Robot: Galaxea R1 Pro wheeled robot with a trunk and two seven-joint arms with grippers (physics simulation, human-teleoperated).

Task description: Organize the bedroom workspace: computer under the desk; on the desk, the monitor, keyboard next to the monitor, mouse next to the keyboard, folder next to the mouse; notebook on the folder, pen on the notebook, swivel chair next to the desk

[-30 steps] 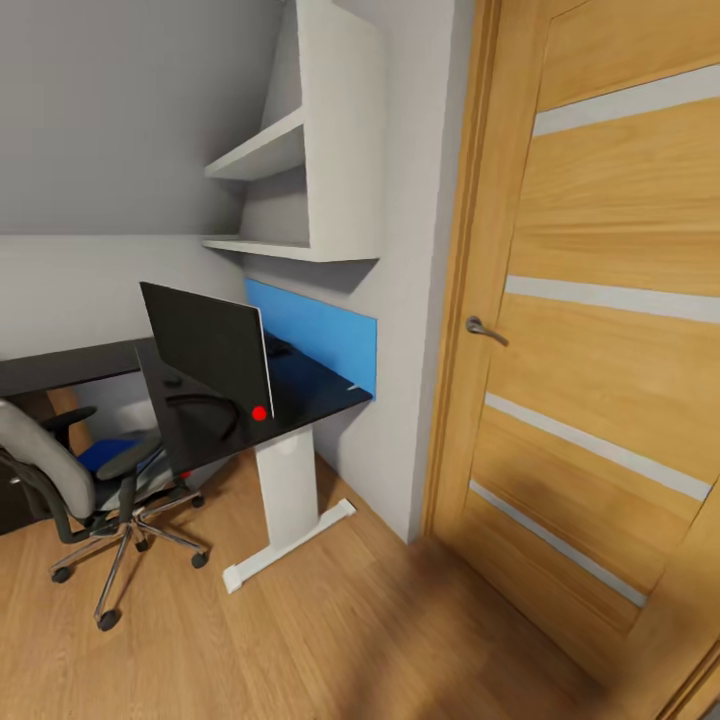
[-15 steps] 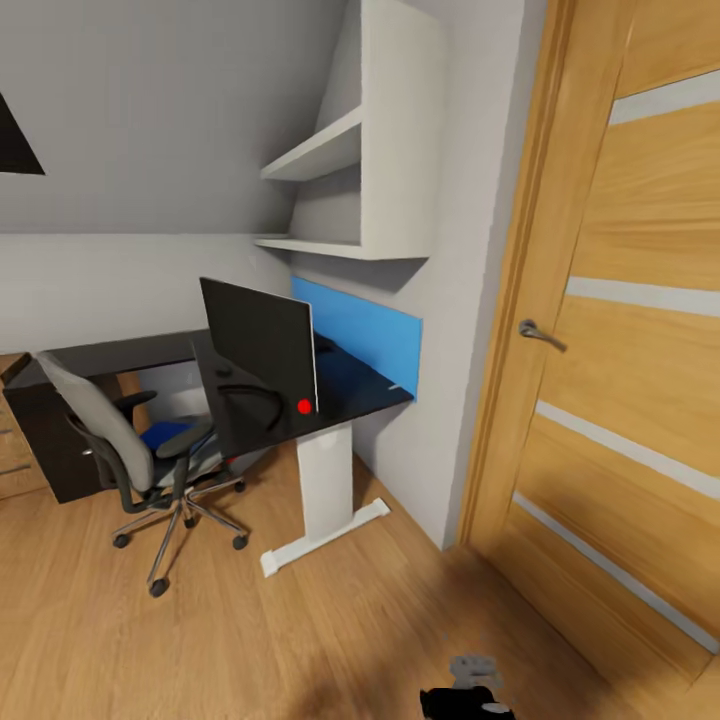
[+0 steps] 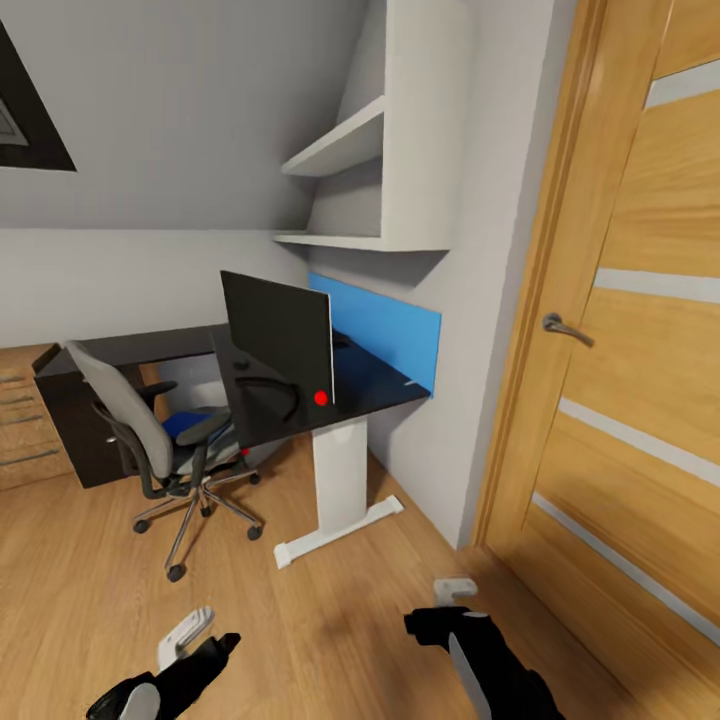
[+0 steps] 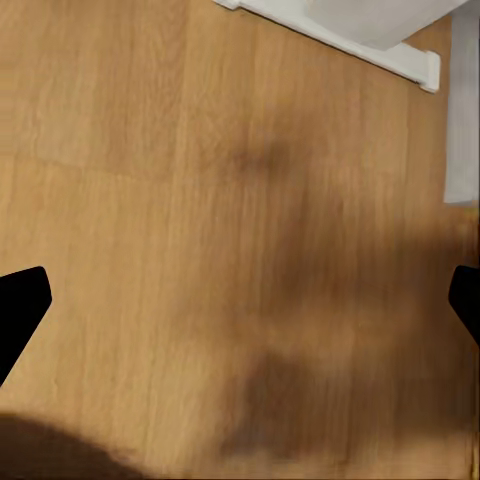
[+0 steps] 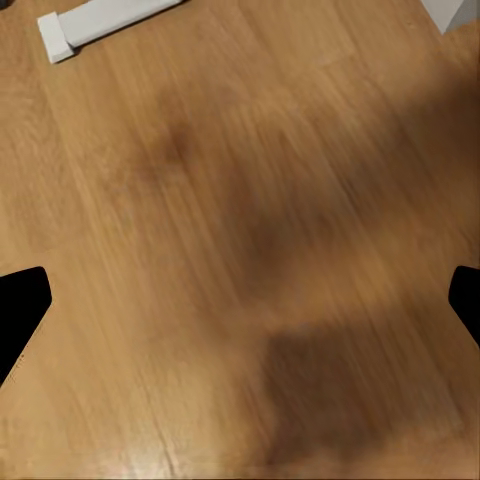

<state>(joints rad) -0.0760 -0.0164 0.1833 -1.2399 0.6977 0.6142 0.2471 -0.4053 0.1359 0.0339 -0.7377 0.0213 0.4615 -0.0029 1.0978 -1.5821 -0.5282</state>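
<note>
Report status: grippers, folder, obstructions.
Left gripper and right gripper open, empty, over wood floor. Bright blue folder on grey swivel chair. Chair sits before black-topped desk.

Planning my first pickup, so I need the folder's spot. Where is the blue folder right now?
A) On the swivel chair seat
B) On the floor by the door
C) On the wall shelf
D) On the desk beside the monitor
A: the blue folder lies on the seat of the swivel chair, pulled up at the desk.

White wall shelves [image 3: 385, 170] hang at upper centre. An oak door [image 3: 640, 330] with a metal handle [image 3: 565, 327] fills the right; a wooden drawer unit [image 3: 25, 420] sits far left.
</note>
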